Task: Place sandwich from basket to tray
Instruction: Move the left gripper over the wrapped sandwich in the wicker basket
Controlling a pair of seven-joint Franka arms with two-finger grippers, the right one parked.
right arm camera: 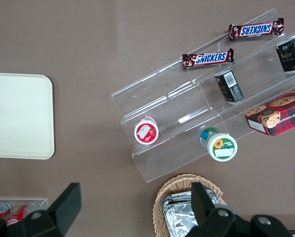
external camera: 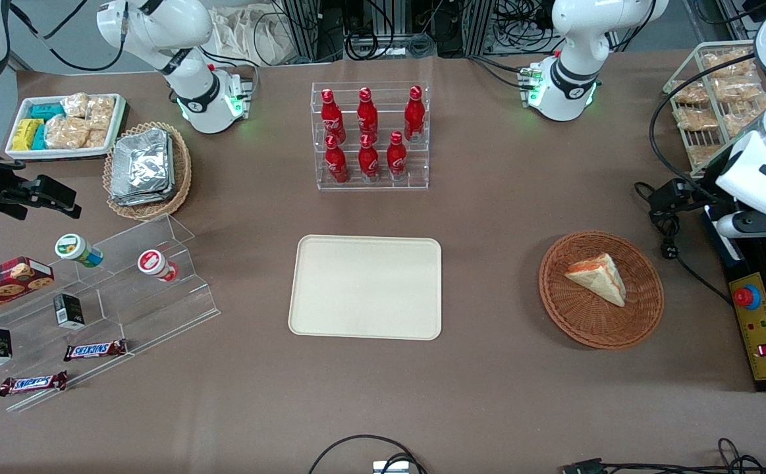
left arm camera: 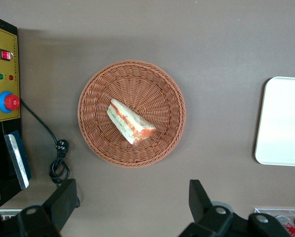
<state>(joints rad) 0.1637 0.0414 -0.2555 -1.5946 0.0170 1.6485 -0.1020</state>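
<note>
Left wrist view looks straight down on the basket point(left arm camera: 131, 113), a round reddish-brown wicker one, with the sandwich point(left arm camera: 130, 122) lying inside it, a white bread wedge whose orange-red filling runs along one long edge. The gripper point(left arm camera: 132, 200) hangs well above the table with its two dark fingers point(left arm camera: 64, 198) spread wide apart; nothing sits between them and they touch nothing, and the sandwich shows in the open space past their tips. Beside the basket in this view lies a yellow control box point(left arm camera: 4, 74) with a red stop button, and a black cable point(left arm camera: 48, 148) coiled on the brown table point(left arm camera: 211, 44). An edge of the cream tray point(left arm camera: 283, 121) shows too, apart from the basket. In the front view the sandwich point(external camera: 597, 277) rests near the middle of the basket point(external camera: 601, 289), which stands toward the working arm's end of the table, while the tray point(external camera: 366, 287) lies flat at the table's centre with bare cloth between the two. A clear rack of red bottles point(external camera: 369, 135) stands farther from the front camera than the tray. The working arm's white body point(external camera: 761, 158) shows above the table's edge near the basket, and the fingers themselves are in that view too.
</note>
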